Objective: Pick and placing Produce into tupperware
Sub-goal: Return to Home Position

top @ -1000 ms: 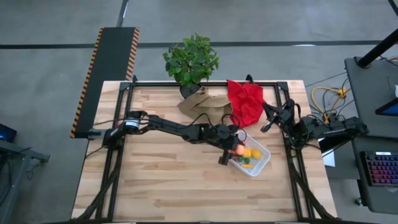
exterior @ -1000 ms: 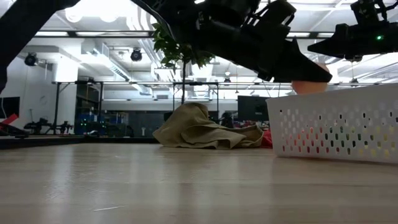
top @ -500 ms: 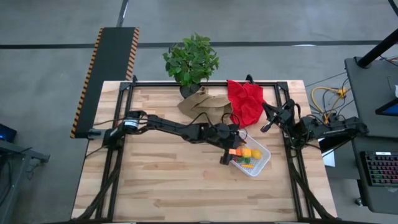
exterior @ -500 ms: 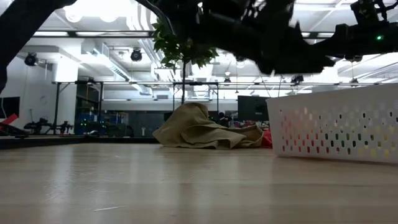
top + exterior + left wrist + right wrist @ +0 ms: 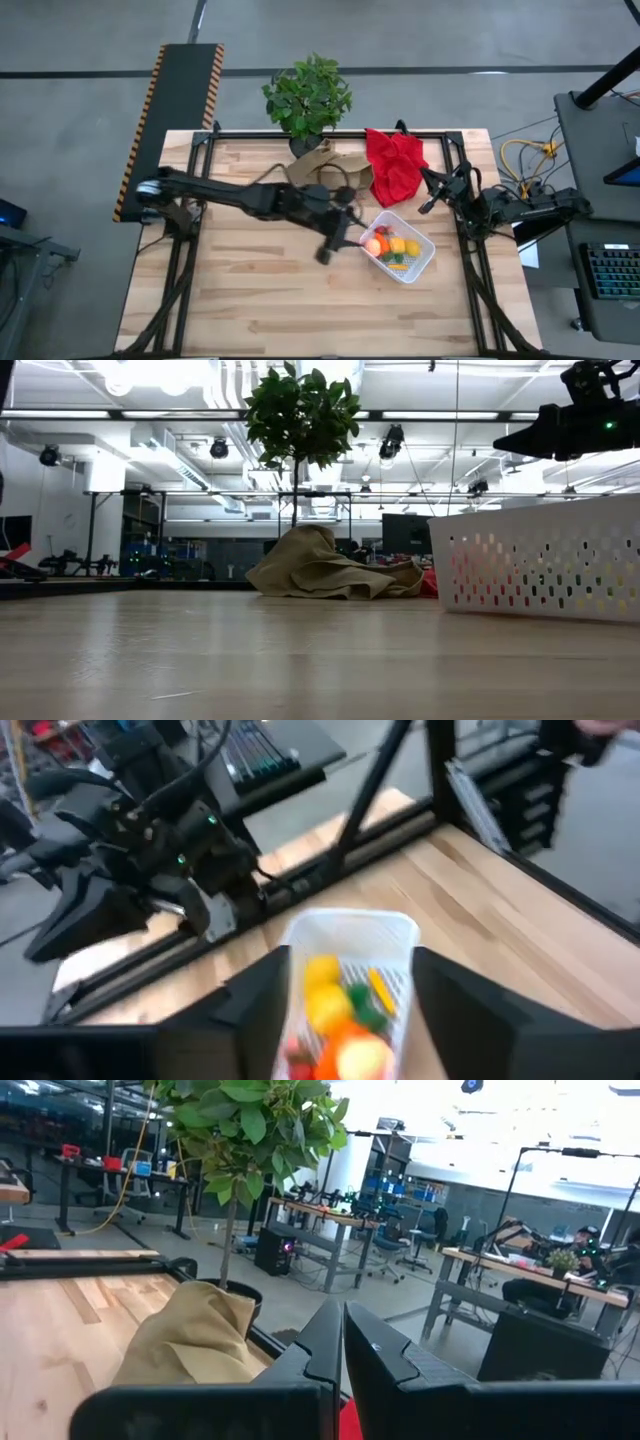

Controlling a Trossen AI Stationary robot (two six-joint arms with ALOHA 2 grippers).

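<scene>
- Tupperware (image 5: 418,265) duty plays out on a wooden table (image 5: 250,300). The white perforated container rests on the table's right half, near a red cloth (image 5: 395,165) and a brown cloth.
- Stretched across the table's middle, the left arm holds the left gripper (image 5: 323,252) just beside the tupperware's nearest corner. Its fingers (image 5: 262,1000) are half open with nothing between them.
- At the table's right edge, clear of the tupperware, the right gripper (image 5: 338,1320) waits with its fingers pressed together on nothing.
- Seen from above, the tupperware sits corner-on to the table edges. It is oblong, its long axis running from back left to front right.
- Produce lies wholly inside. A peach (image 5: 374,245) fills the corner nearest the left gripper, and two yellow pieces (image 5: 411,247) sit mid-container, lemon and corn being too blurred to tell apart.
- A carrot (image 5: 380,988) appears to lie flat, its length running along a side wall, and red berries (image 5: 298,1058) sit beside the peach.
- The likely risk is that the tupperware looks light. A low sweep of the left arm could clip its rim, sliding it or spilling fruit. The brown cloth also lies close beside that arm.
</scene>
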